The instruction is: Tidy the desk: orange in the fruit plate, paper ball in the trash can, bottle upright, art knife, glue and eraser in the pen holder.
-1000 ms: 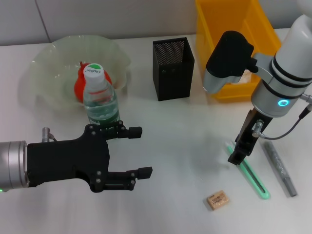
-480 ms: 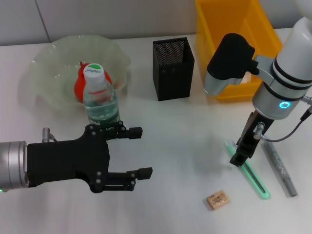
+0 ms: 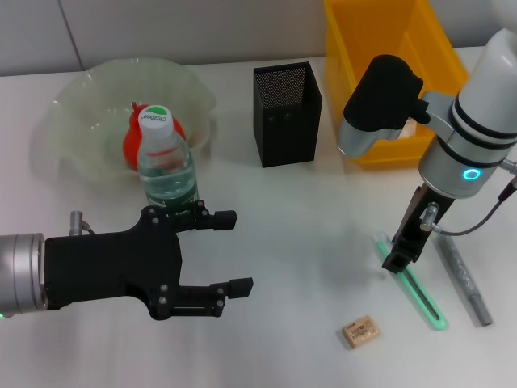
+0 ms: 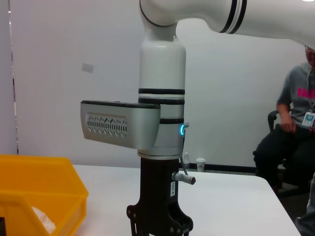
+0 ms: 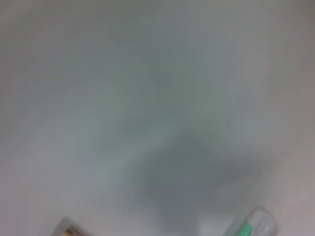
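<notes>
The bench [image 3: 283, 210] carries everything. The largest thing on it is the trash can [image 3: 388, 48] at the far right corner; white paper shows inside it, so the paper ball seems already disposed. The fruit plate [image 3: 81, 105] stands at the far left and the orange [image 3: 133, 141] lies in it. The pen holder [image 3: 287, 113] stands between plate and can, at the far edge. The bottle [image 3: 166, 166] stands upright just in front of the plate.

The left gripper [image 3: 226, 250] hovers near the front left, its fingers released and wide apart, holding nothing. The right gripper [image 3: 397, 257] hangs low over the far end of the green knife [image 3: 412, 283], near the right edge; its fingers are partly open. A grey stick [image 3: 462, 279], probably the glue, lies just beside the knife. The eraser [image 3: 359, 332] lies near the front edge.

I judge the step in hand is picking up the knife. The next move calls for a grasp across its thin body, then a lift and carry to the holder.
</notes>
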You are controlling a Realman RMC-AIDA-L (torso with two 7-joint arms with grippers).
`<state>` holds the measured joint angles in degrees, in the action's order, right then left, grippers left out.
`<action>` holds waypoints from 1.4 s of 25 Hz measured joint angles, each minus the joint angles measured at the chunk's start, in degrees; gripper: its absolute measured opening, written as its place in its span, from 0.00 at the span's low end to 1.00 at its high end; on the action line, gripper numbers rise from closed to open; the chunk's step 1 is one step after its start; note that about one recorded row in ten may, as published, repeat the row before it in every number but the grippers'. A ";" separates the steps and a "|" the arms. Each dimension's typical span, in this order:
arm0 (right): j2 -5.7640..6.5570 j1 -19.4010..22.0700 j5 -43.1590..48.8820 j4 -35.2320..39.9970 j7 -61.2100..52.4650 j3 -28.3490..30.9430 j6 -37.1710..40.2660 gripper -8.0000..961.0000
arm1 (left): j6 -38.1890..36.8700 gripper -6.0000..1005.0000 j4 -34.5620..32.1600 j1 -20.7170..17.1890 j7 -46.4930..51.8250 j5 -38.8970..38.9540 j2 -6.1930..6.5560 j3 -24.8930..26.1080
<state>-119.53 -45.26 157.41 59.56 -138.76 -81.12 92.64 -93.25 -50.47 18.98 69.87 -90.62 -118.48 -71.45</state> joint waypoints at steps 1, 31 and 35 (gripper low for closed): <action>0.00 0.00 0.00 -0.04 -0.02 0.00 0.00 0.50 | -0.04 0.81 -0.05 0.00 0.00 0.00 0.00 0.00; 0.00 -0.18 0.06 -1.55 -1.16 -1.40 -0.50 0.35 | -0.35 0.81 0.16 0.00 -0.20 0.01 0.00 0.00; 0.00 -0.19 0.01 -1.55 -1.42 -1.46 -0.52 0.34 | -0.44 0.81 0.25 0.00 -0.26 0.01 0.00 0.00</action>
<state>-119.53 -45.45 157.42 58.00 -140.18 -82.58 92.12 -93.69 -50.22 18.98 69.61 -90.61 -118.47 -71.45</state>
